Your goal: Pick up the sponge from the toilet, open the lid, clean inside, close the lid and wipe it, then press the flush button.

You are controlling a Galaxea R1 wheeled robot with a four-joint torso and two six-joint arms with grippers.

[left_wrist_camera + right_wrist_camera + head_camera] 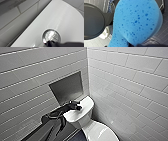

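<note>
The left end effector (75,106) is down on the tank top (86,105). Its dark tip touches the edge of the round, shiny flush button (51,36), and it is together. The right end effector (137,45) looks clamped on the sponge (136,22), holding it in the air above the tiled floor (162,34). On the toilet (80,119) the lid (100,133) lies shut. I'd judge this the last step: sponge in hand, lid down, only the flush left. Whether the button is pressed in yet, I can't say.
</note>
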